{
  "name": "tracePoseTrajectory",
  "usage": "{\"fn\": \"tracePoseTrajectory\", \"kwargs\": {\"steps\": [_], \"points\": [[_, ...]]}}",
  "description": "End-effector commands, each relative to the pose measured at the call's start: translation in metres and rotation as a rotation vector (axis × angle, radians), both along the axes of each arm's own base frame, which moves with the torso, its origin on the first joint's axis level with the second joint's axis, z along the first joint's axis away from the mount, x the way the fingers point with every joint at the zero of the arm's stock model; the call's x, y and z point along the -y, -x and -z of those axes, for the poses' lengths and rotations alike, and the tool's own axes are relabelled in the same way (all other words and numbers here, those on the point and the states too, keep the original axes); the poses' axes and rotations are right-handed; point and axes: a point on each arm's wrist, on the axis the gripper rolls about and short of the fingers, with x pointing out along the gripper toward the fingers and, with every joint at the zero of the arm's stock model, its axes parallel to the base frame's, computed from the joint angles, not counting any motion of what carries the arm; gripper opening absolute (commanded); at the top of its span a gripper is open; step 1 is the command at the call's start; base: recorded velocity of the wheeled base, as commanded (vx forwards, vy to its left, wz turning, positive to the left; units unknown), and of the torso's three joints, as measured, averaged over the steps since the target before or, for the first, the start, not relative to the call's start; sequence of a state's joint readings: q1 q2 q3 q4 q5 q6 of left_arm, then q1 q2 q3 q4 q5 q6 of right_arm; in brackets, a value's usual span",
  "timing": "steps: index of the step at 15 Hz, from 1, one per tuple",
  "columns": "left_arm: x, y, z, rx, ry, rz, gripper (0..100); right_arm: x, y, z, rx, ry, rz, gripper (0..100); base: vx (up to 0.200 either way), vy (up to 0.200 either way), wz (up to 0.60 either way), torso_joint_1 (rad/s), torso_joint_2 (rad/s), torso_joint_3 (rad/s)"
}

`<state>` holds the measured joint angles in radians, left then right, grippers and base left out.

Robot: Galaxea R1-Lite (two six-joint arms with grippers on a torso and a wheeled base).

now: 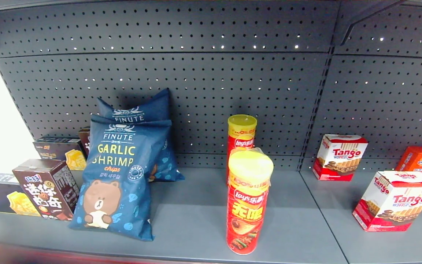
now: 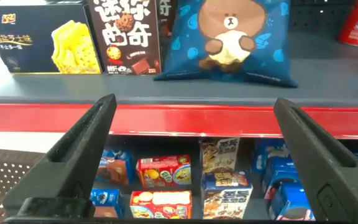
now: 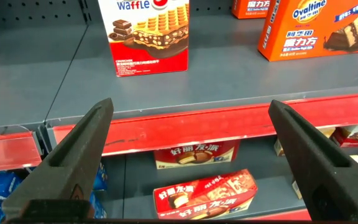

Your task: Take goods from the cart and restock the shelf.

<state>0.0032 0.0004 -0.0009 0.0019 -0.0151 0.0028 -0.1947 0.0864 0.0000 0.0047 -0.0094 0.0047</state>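
Looks like it's between items: left gripper (image 2: 194, 104) and right gripper (image 3: 191, 107) both hang in front of the shelf (image 1: 196, 220), jaws wide apart and empty, bag (image 1: 115, 183), cans (image 1: 247, 205) and boxes (image 1: 394, 201) stocked on it, so next up is fetching something from the cart.

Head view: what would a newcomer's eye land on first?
The big blue garlic shrimp chips bag stands at the shelf's front left of centre, a second blue bag behind it. At front centre stands a red chip canister with a yellow lid, a matching canister behind it. Red-and-white wafer boxes sit to the right.
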Motion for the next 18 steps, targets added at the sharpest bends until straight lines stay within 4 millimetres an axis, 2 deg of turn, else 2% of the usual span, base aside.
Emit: {"fn": "tracePoseTrajectory", "kwargs": {"steps": [1,4,16,18], "points": [[0.0,0.0,0.0002,0.0,0.001,0.0,100,0.0,-0.0002,0.0,-0.002,0.0,0.0,100,0.0,0.0,0.0,0.0,0.0,0.0],[-0.0001,0.0,0.0002,0.0,0.001,-0.004,100,0.0,-0.0002,0.0,-0.002,0.0,0.0,100,-0.133,0.0,0.0,0.002,0.0,0.0],[0.0,0.0,0.0002,0.0,0.001,-0.001,100,0.0003,-0.0003,0.0001,-0.006,0.0,-0.032,100,0.0,0.0,0.0,0.0,0.0,0.0],[0.0,0.0,0.0002,0.0,0.0,-0.001,100,0.0005,-0.0002,-0.0001,-0.004,0.0,-0.048,100,0.0,0.0,-0.3,0.006,0.0,0.001]]}}
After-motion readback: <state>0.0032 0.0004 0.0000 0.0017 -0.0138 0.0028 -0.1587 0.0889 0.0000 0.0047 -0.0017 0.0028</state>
